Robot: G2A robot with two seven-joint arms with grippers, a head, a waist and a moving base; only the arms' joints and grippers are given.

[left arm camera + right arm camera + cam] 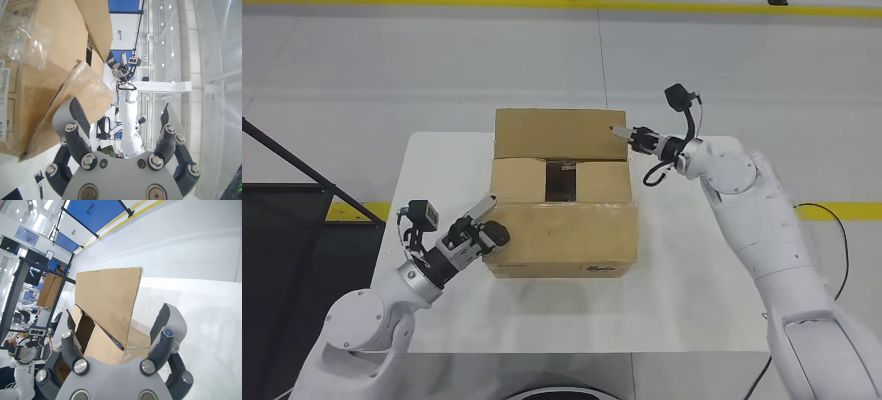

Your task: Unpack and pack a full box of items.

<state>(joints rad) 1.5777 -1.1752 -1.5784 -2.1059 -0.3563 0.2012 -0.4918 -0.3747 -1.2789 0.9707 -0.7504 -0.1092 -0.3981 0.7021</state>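
Two hands are kept released at opposite corners of the cardboard box (562,215). The left hand (477,225) is set low at the near left corner with its fingers spread wide by the front flap's corner, and the right hand (622,132) is stretched to the far right corner with its fingers parted on either side of the back flap's edge. The box is placed mid-desk (682,290) on the white top, a dark gap being seen between its side flaps, and pale grey floor (742,70) marked with a yellow line (352,212) is seen around.
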